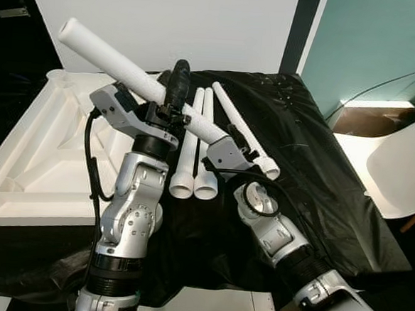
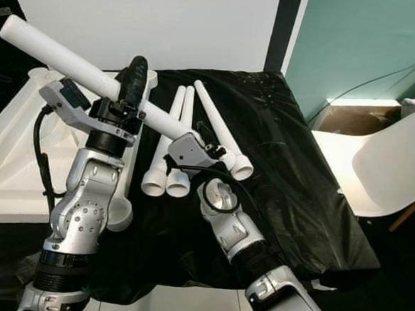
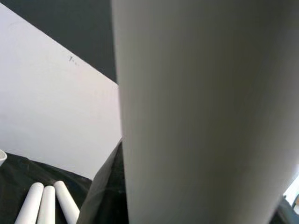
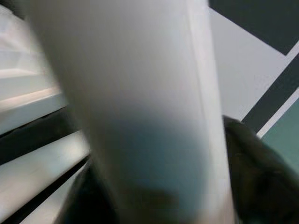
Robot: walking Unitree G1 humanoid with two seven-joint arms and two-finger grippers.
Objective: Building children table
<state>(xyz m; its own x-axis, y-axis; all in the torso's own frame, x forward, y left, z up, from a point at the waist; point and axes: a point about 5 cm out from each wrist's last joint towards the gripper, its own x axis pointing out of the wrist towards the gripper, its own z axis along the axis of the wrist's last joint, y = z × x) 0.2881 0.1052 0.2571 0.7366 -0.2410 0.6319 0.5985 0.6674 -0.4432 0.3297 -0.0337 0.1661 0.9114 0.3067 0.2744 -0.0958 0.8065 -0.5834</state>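
Observation:
A long white table leg (image 1: 121, 60) is held up in the air, slanting from upper left down to the right. My left gripper (image 1: 176, 89) is shut on its middle, one black finger arching over it. My right gripper (image 1: 223, 139) is shut on the leg's lower end. Up close, the same leg (image 3: 205, 116) blocks most of the left wrist view, and the leg (image 4: 131, 93) does the same in the right wrist view. Three more white legs lie on the black cloth (image 1: 313, 177): two side by side (image 1: 195, 155) and one slanted (image 1: 246, 130). The white tabletop (image 1: 36, 158) lies upside down to the left.
A white chair (image 1: 402, 173) stands at the right beside a teal wall (image 1: 372, 39). A white board (image 1: 174, 18) leans at the back. The black cloth's front edge drops to the floor near my body.

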